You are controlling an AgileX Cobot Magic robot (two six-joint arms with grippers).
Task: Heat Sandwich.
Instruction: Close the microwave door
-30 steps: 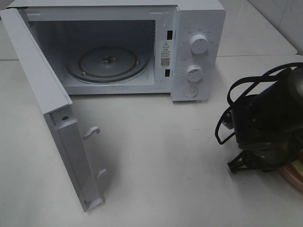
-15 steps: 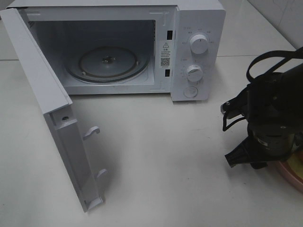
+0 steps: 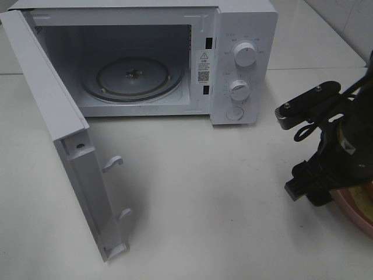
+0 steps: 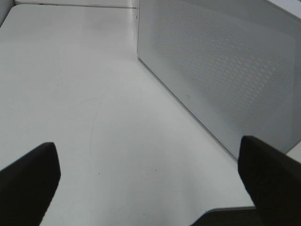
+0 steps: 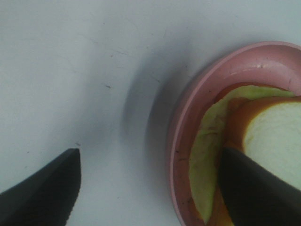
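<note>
Surface (image 3: 221, 192), pale and broad, is carrying a white microwave oven (image 3: 242, 64) whose door (image 3: 64, 146) is standing swung wide toward the left of the exterior view, exposing the bare glass turntable (image 3: 133, 79). Right arm is hanging over the round pink plate (image 3: 358, 213) at the right edge; in the right wrist view the right gripper (image 5: 146, 188) is showing its fingers (image 5: 44, 188) spread wide, one over bare surface outside the plate's rim (image 5: 181, 141), the other over the sandwich (image 5: 263, 136), holding nothing. Sandwich is lying on the plate, well apart from the oven, lettuce edge (image 5: 202, 160) and tan crust showing beneath the white bread. Left gripper (image 4: 150, 183), out of the exterior view, is idling beside the oven's open door, fingers (image 4: 28, 179) wide and empty.

Step in hand, as judged: approach for the pick-up. Next move is calling for a straddle across the plate's rim or the sandwich, a firm closure, then a level carry into the open cavity.
</note>
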